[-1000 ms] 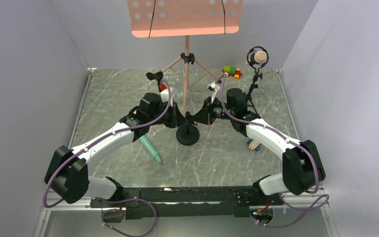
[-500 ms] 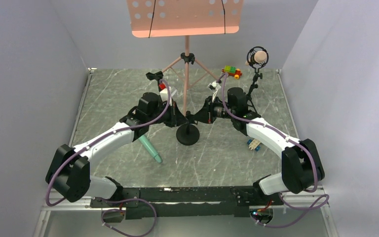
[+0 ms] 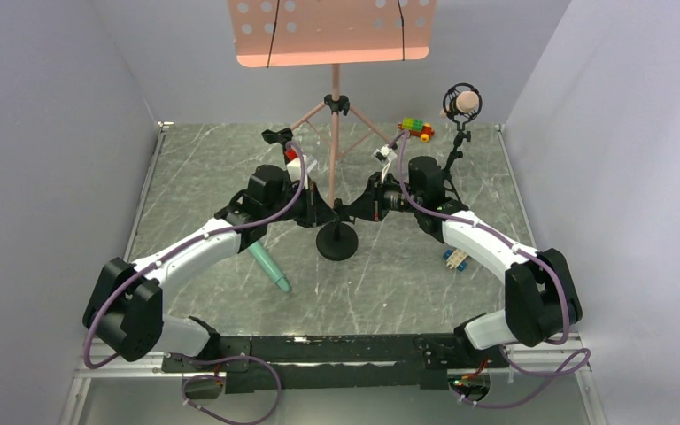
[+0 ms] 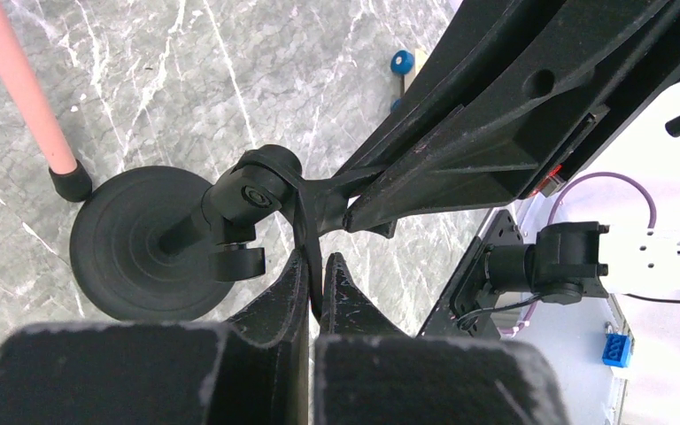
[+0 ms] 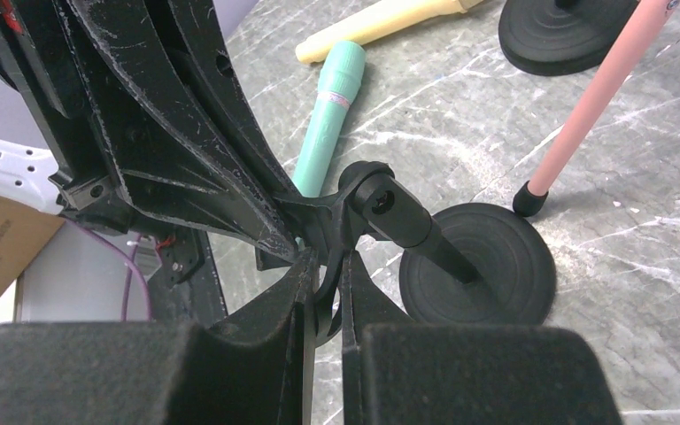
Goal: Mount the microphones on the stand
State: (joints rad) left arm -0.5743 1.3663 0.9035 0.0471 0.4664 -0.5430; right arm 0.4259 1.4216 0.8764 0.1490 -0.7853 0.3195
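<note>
The teal microphone [image 3: 270, 268] lies flat on the marble table [image 3: 195, 177], just left of the short stand's round black base [image 3: 335, 241] and partly under my left arm. In the right wrist view the pale yellow microphone [image 5: 381, 22] lies on the table beyond the teal one, their near ends close together. The salmon pink microphone [image 3: 462, 104] already sits in the holder of a taller black stand [image 3: 457, 142] at the back right. On the short stand, the black clip [image 4: 312, 197] at the top of its tilted post is empty. My left gripper [image 4: 314, 283] is pinched tight on one thin wing of that clip, and my right gripper [image 5: 323, 283] is pinched tight on the clip from the opposite side, so the two sets of fingers meet over the base. A pink music stand [image 3: 332, 31] rises behind, one leg planted just beside the base. A coloured brick car [image 3: 416, 128] sits at the back, and a blue one [image 3: 454, 258] lies by my right arm.
</note>
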